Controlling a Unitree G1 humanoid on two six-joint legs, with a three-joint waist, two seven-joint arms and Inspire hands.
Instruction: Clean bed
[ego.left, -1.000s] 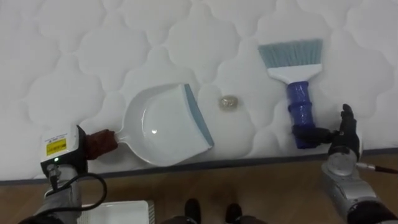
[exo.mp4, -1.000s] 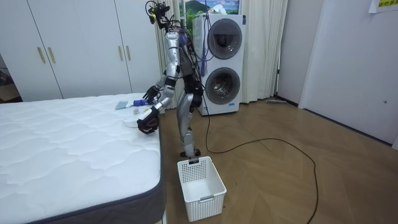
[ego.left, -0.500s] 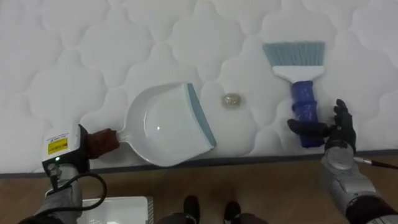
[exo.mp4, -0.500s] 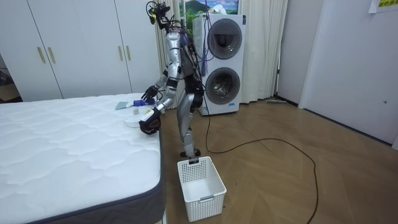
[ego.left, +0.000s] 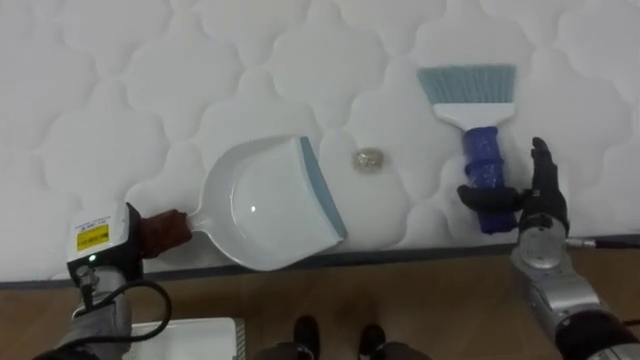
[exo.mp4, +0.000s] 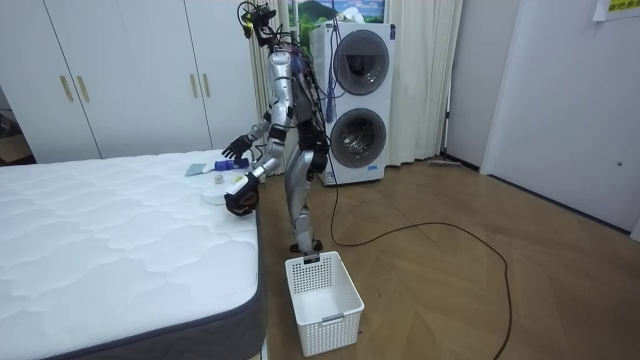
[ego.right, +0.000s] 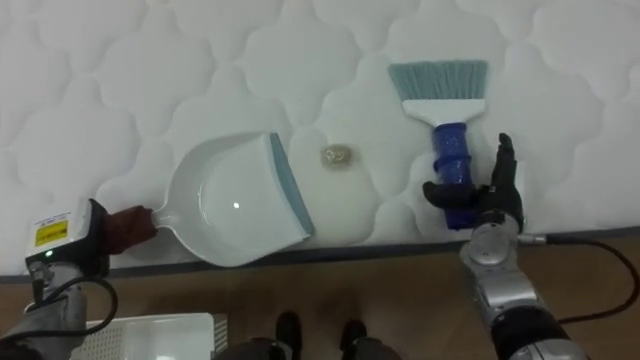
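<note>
Looking down in the left eye view, the white dustpan (ego.left: 265, 205) lay on the quilted mattress (ego.left: 120, 80) near its edge. The left hand (ego.left: 160, 231) was clamped round its handle, as it had been a second before. A small crumpled scrap (ego.left: 368, 160) sat on the mattress just beside the pan's lip, between dustpan and brush (ego.left: 480, 150). The brush lay with its bristles away from the robot and its blue handle toward the edge. The right hand (ego.left: 538, 195) had shifted a little, still just beside the handle's lower end. Its fingers were straight and spread, and its thumb lay across the handle's lower end, so the grasp was not closed. A white basket (ego.left: 200, 335) showed at the bottom edge.

In the room view the robot stood at the bed's side, leaning over it, with stacked washers (exo.mp4: 357, 95) behind it and the basket on the floor by its feet. Its right arm reached a little farther over the mattress than before.

The right eye view showed the same layout: dustpan held, scrap and brush unmoved.
</note>
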